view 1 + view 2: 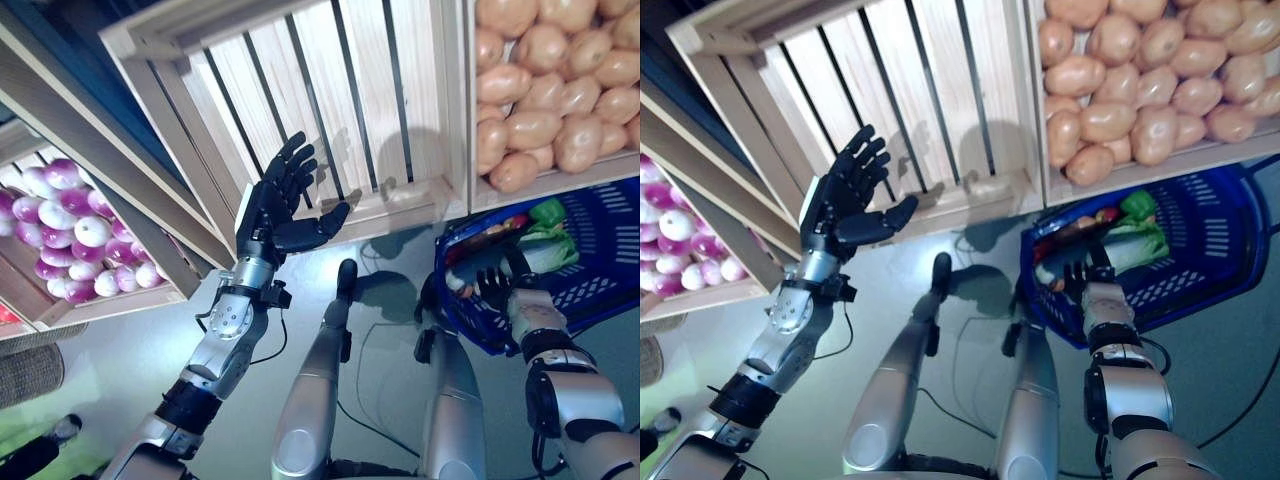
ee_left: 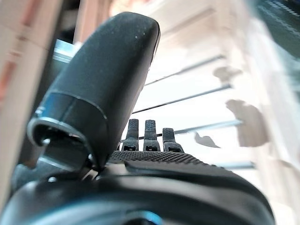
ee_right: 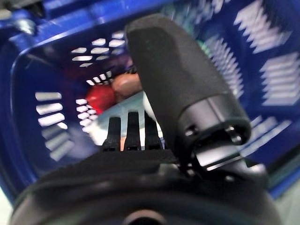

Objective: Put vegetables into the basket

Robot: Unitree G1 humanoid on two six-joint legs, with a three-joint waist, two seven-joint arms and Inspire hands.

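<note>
My left hand is raised in front of an empty wooden crate, palm facing right, fingers straight and spread, holding nothing; it also shows in the left wrist view. The blue basket stands on the floor at the right, under the stand. It holds a leafy green vegetable, a red round vegetable and a brownish one. My right hand is just above the basket's near rim, fingers straight, empty; the right wrist view shows it over the basket's inside.
A wooden stand with slatted crates spans the back. A crate of potatoes sits above the basket. A crate of purple and white round vegetables is at the left. Grey floor lies below.
</note>
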